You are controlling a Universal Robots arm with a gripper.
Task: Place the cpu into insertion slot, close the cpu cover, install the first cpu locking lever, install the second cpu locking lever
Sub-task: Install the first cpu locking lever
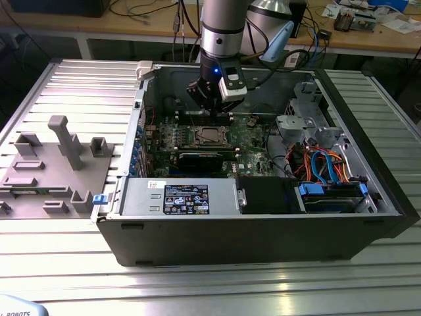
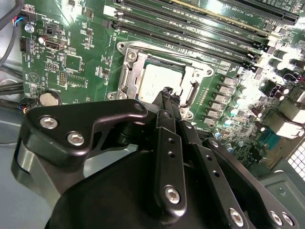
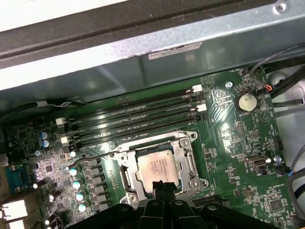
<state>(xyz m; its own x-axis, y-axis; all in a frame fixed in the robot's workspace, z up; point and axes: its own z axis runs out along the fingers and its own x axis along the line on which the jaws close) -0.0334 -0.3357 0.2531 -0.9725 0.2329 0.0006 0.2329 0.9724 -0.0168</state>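
"Exterior view first: where was the gripper (image 1: 212,108)?"

"Upper centre of the frame, hanging inside the open computer case (image 1: 263,230) above the green motherboard (image 1: 253,141). In both wrist views its fingers (image 2: 164,102) were pressed together with nothing seen between them, tips just over the cpu (image 3: 159,164)."

"And the chip?"

"It sat in the insertion slot (image 3: 125,179), with the cpu cover (image 3: 190,164) apparently lying down around it. I judged the placing done and the lever stage in hand: one thin locking lever (image 3: 95,155) stood out sideways, seemingly unlatched."

"Any writing?"

"A printed label (image 1: 186,199) on the silver box at lower centre of the exterior view, and fine print on the chip; too small to read."
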